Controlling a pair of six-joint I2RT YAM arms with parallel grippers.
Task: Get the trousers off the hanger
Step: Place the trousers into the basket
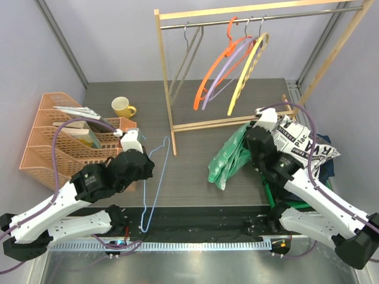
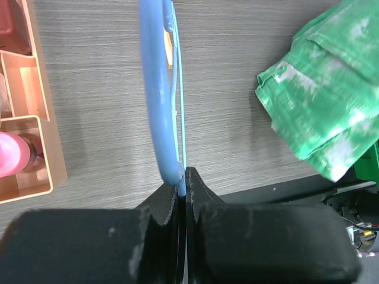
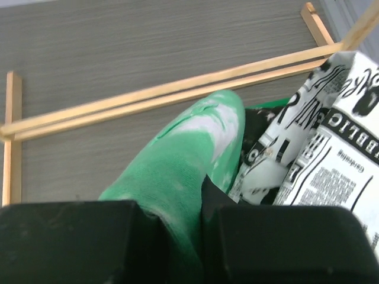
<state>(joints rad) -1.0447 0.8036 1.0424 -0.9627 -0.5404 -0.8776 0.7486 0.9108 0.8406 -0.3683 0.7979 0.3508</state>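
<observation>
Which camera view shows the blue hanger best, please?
The top external view: almost the whole outline of the blue hanger shows there. The left wrist view shows only a long stretch of it, clamped in the shut left gripper. The right wrist view does not show it.

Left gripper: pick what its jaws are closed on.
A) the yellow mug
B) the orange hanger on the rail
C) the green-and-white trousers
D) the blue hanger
D: in the left wrist view the left gripper is shut on the thin blue hanger, with the green-and-white trousers lying apart from it.
</observation>
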